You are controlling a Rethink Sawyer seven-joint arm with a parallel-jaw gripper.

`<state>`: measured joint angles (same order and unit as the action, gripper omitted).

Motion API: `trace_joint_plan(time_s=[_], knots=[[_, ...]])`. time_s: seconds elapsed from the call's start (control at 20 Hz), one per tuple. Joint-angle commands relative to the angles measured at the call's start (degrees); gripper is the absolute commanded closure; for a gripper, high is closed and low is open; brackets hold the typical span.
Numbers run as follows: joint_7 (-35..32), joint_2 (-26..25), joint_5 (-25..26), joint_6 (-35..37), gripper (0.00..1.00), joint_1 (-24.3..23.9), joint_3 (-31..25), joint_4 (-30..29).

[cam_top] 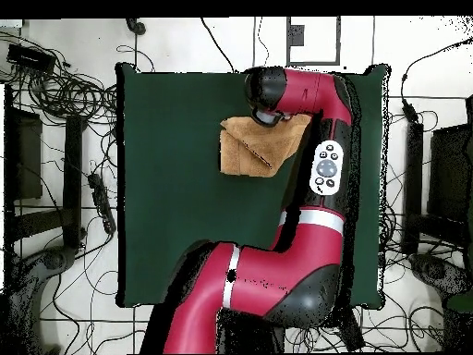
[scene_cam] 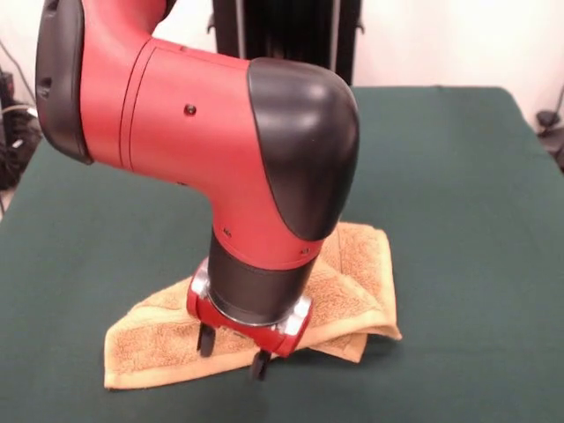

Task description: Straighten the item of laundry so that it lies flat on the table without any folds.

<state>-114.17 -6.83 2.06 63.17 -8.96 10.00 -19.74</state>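
Observation:
The orange-tan terry towel (scene_cam: 357, 278) lies crumpled on the green table (scene_cam: 467, 220) near its front edge, with a flap folded over on the right side. My gripper (scene_cam: 233, 351) hangs just over the towel's front edge, its two black fingers (scene_cam: 207, 339) apart, so it is open, with the tips at the cloth. The arm's wrist hides the towel's middle. In the overhead view the towel (cam_top: 245, 153) sits at the table's (cam_top: 175, 203) far side, partly under the arm, with my gripper (cam_top: 266, 116) over its far edge.
The red arm's elbow and forearm (scene_cam: 203, 123) fill the upper left of the front view. The black pedestal (scene_cam: 282, 35) stands behind the table. Cables and dark equipment (cam_top: 65, 102) lie on the floor around the table.

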Motion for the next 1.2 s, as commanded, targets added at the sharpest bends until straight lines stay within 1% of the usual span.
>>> trace_joint_plan(time_s=[0.05, 0.35, 0.4, 0.8, 1.05, 1.2], knots=[[4.3, -7.4, 1.0, -4.8, 0.00, 1.3, -6.3, -0.2], [4.6, -7.8, 1.6, -6.4, 0.00, 1.5, -5.1, 0.6], [4.5, -7.8, 1.8, -6.8, 1.00, 1.5, -4.8, 0.7], [3.2, -7.9, 1.8, -7.1, 1.00, 1.8, -4.3, 0.7], [3.4, -7.9, 1.3, -5.0, 1.00, 2.0, -4.4, 1.3], [4.0, -7.8, 1.4, -4.9, 1.00, 2.1, -4.3, 1.4]])
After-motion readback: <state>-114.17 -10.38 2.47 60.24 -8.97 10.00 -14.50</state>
